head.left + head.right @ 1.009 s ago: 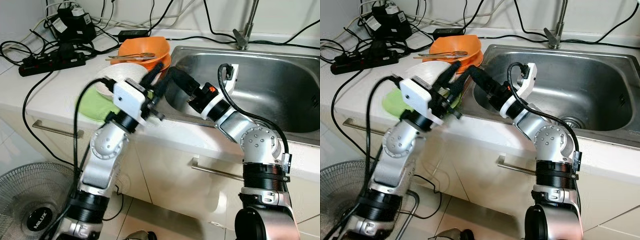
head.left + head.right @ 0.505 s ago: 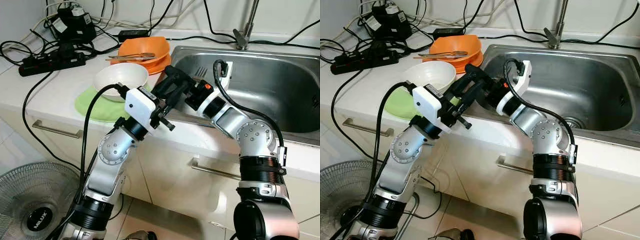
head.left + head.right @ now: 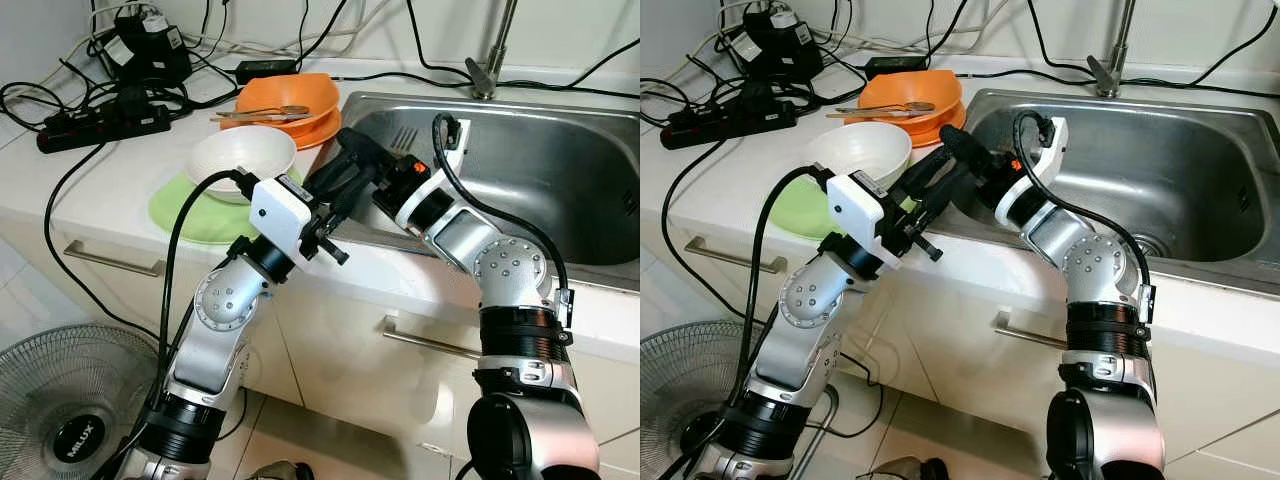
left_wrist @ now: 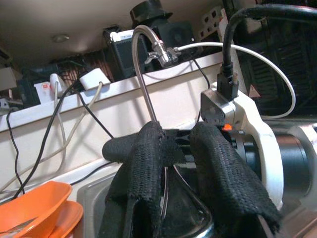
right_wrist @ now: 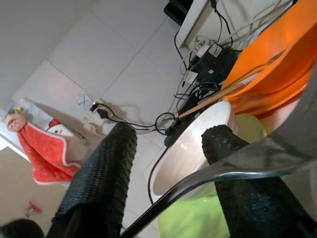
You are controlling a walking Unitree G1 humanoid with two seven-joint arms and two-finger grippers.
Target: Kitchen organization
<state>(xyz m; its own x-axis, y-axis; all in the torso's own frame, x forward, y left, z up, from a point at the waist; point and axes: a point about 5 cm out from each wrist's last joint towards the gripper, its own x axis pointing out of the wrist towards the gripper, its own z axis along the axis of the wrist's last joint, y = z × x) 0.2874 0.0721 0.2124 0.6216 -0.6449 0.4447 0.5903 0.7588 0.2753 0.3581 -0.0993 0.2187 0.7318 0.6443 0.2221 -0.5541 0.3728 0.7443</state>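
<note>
From my head camera I see my left gripper [image 3: 335, 190] and my right gripper [image 3: 345, 150] crossing each other above the front left corner of the sink [image 3: 560, 150]. Just beside them on the counter [image 3: 90, 175] stands the white bowl [image 3: 240, 155] on a green mat [image 3: 190, 215], and behind it the orange bowls [image 3: 290, 105] with a spoon [image 3: 265, 112] across them. In my left wrist view the two fingers [image 4: 143, 173] stand apart with a metal fork between them, and my right arm's wrist is directly in front. In my right wrist view the fingers [image 5: 106, 168] are also apart, with the fork across them; beyond them are the white bowl [image 5: 193, 144] and the sink edge. I think the step is to pass the fork from one gripper to the other. To do it well, I should first close the receiving gripper on the fork, then open the other one slowly, keeping away from the cables [image 3: 60, 95].
</note>
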